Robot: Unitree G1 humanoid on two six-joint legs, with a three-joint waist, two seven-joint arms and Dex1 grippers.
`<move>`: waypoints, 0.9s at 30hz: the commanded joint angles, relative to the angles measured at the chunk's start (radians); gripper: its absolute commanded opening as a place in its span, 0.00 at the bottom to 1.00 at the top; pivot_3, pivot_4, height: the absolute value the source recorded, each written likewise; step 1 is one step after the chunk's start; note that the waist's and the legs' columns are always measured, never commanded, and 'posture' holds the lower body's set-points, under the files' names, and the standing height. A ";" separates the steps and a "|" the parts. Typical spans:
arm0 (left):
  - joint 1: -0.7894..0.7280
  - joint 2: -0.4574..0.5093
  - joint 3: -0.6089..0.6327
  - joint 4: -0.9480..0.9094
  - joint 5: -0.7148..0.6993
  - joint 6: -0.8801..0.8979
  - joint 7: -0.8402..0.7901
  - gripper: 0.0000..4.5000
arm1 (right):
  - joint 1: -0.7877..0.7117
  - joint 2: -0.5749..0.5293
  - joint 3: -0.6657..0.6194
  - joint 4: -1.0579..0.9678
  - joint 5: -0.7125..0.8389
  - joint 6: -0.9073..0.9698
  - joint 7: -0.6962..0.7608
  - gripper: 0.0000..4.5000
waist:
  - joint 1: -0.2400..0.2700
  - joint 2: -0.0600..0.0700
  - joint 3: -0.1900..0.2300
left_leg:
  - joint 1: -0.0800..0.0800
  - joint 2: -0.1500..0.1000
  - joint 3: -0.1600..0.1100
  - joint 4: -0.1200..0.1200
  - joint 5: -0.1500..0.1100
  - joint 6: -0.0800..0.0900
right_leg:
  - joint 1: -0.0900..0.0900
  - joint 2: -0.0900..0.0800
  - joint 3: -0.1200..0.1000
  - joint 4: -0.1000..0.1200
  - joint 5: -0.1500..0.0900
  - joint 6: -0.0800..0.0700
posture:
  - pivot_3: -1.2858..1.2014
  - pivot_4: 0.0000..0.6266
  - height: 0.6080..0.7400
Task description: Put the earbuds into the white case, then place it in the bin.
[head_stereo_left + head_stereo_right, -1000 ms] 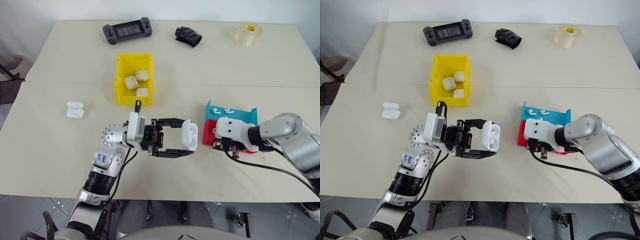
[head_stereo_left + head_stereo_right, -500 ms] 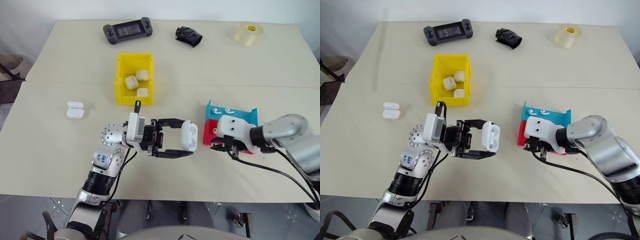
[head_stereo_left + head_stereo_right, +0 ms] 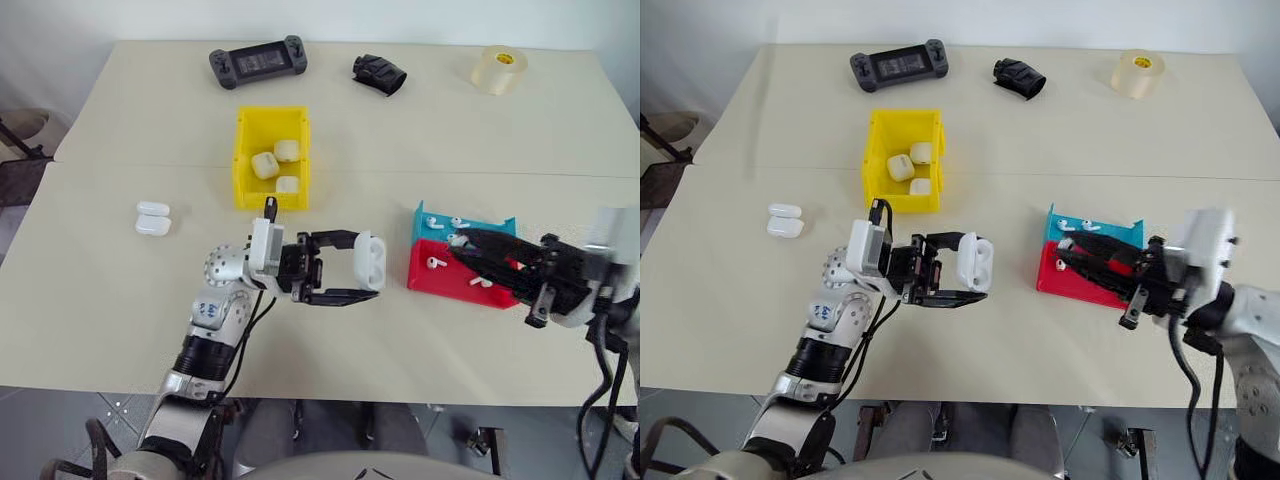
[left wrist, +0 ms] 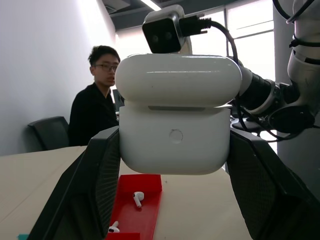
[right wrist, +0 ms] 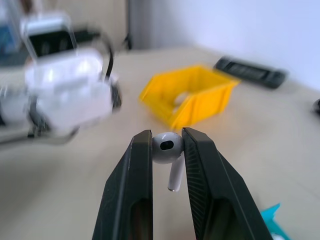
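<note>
Nearest me, my left gripper [image 3: 367,278] is clamped across the sides of the white case [image 3: 369,262], held up off the table [image 3: 100,300] with its lid raised. My right gripper [image 5: 167,150] pinches one earbud [image 5: 167,148] by its bulb, the stem hanging free between the fingers.

I judge the earbud featherlight, hard and slick, so a grip on the rounded head could let it twist or squirt out. The case looks rigid and glossy; its flat sides are the safest hold, clear of the hinge.

Just beyond lie the red tray [image 3: 455,285] with two loose earbuds and the teal tray [image 3: 470,226] with two more. One spare case lies open well to the left. Farther off, the yellow bin [image 3: 243,160] holds three cases.
</note>
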 commanded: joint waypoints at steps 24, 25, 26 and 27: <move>-0.071 -0.087 0.034 -0.070 -0.122 0.282 0.069 0.62 | -0.011 0.338 0.500 -0.072 -0.120 -0.323 -0.332 0.11 | -0.001 0.000 0.000 | 0.000 -0.004 -0.001 -0.001 0.000 0.000 | -0.002 0.001 0.002 0.002 0.000 0.000 | 0.52 0.24 1.00; -0.073 -0.088 0.035 -0.071 -0.121 0.283 0.069 0.62 | -0.004 0.337 0.503 -0.064 -0.125 -0.333 -0.327 0.11 | -0.001 0.000 0.000 | 0.000 -0.004 -0.001 -0.001 0.000 0.000 | -0.002 0.001 0.002 0.002 0.000 0.000 | 0.52 0.24 1.00; -0.075 -0.089 0.037 -0.072 -0.121 0.284 0.069 0.62 | 0.005 0.335 0.506 -0.055 -0.131 -0.343 -0.323 0.11 | -0.001 0.000 0.000 | 0.000 -0.004 -0.001 -0.001 0.000 0.000 | -0.002 0.001 0.002 0.002 0.000 0.000 | 0.52 0.24 1.00; -0.076 -0.090 0.039 -0.073 -0.121 0.285 0.069 0.62 | 0.011 0.332 0.508 -0.049 -0.134 -0.351 -0.320 0.11 | -0.001 0.000 0.000 | 0.000 -0.004 -0.001 -0.001 0.000 0.000 | -0.002 0.001 0.002 0.002 0.000 0.000 | 0.52 0.24 1.00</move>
